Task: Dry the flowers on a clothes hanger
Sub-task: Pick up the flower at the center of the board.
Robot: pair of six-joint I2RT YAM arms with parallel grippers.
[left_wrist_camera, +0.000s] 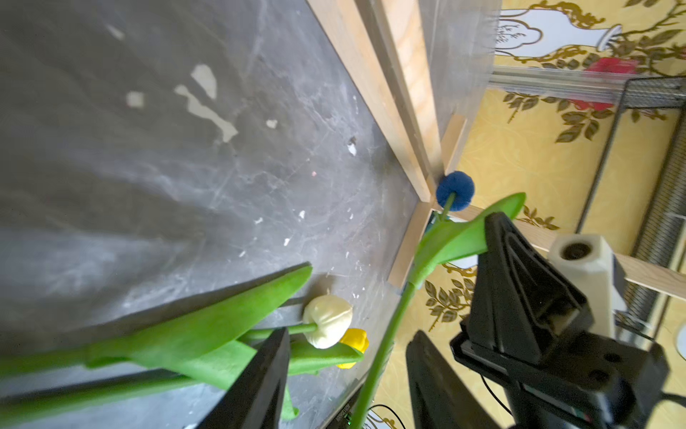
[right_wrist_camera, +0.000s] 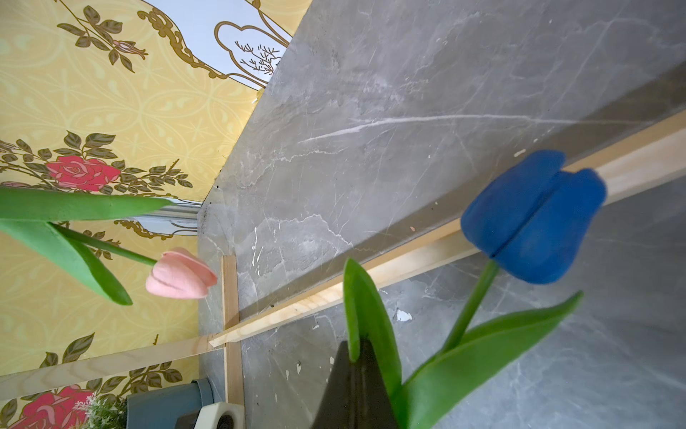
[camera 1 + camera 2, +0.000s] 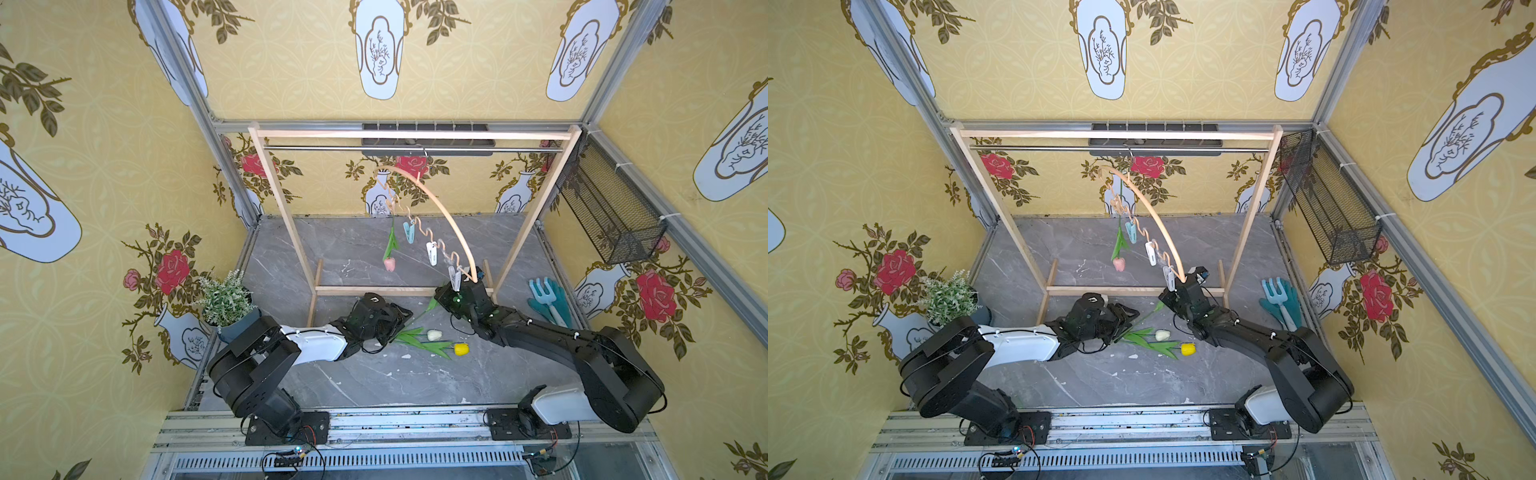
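Pinching blue tulip [image 2: 534, 219] with right gripper [image 2: 354, 353], left gripper [image 1: 349, 345] wide around stem [image 1: 389, 334], marble tabletop [image 3: 415, 374], floral walls [image 3: 104, 166]

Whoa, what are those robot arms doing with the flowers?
The right gripper is shut on a blue artificial tulip, held up beside the thin light-wood arched hanger. The left gripper stands open around its green stem. A pink tulip hangs from it; a cream tulip and a yellow tulip lie on the grey marbled table.
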